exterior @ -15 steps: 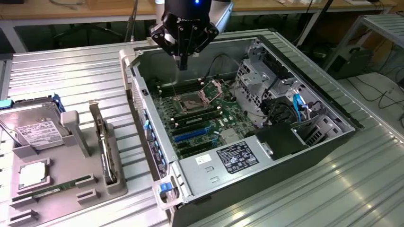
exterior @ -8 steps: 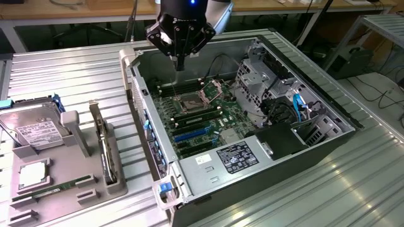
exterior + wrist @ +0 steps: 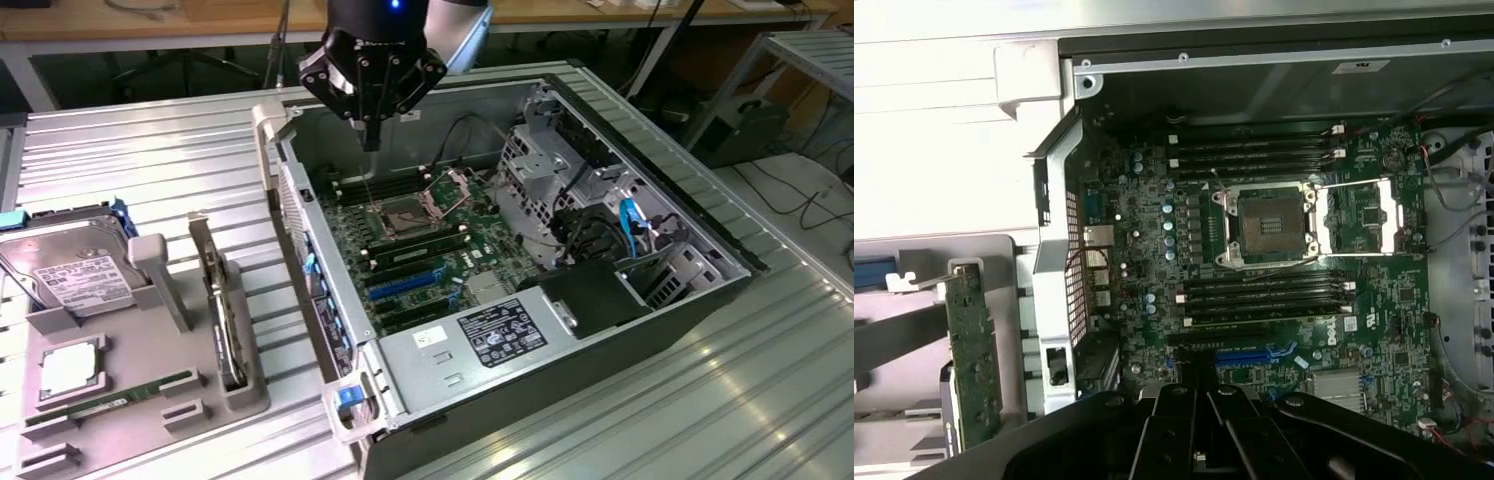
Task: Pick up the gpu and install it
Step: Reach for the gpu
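Hovering over the far end of the open computer case (image 3: 427, 385), the hand (image 3: 371, 142) has its dark fingers pressed together, with nothing between them. Below it lies the green motherboard (image 3: 427, 250), dense with small parts; its square metal CPU socket (image 3: 400, 215) stands open.

The gpu (image 3: 227, 320) stands on edge in a slot of the grey moulded tray (image 3: 154, 275) at the exterior view's left, well apart from the hand. It is a thin, flat card. The wrist view shows one speckled green face (image 3: 974, 350), with its lower end in view. The bracket at its far end looks like pale metal, though seen edge-on this is hard to confirm.

A silver hard drive (image 3: 74, 280) with a white label sits in the same tray. The worktop (image 3: 160, 160) is ribbed metal.
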### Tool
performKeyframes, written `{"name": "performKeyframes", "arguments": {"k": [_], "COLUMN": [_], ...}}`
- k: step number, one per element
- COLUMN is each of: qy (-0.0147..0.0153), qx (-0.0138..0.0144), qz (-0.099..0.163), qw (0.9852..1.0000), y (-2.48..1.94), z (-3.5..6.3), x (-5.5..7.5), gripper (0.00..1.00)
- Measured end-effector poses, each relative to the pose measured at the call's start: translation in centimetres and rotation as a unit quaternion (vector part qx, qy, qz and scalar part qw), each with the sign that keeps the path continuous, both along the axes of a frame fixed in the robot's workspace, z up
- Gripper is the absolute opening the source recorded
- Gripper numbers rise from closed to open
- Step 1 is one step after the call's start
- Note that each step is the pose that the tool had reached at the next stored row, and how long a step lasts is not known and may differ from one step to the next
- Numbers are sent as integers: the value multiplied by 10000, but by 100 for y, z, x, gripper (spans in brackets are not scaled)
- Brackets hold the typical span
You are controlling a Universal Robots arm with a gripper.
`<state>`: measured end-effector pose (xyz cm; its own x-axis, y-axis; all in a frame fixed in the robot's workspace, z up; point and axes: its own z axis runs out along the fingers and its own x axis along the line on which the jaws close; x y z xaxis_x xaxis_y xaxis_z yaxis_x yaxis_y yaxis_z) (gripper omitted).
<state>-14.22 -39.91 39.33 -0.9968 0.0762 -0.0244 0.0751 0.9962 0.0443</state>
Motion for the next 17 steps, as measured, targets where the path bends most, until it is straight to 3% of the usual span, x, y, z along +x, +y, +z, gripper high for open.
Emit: {"name": "performKeyframes", "arguments": {"k": [17], "qy": [0], "qx": [0], "qz": [0], "qw": [10000], "y": [-2], "z": [-1], "x": [-133], "gripper": [11]}}
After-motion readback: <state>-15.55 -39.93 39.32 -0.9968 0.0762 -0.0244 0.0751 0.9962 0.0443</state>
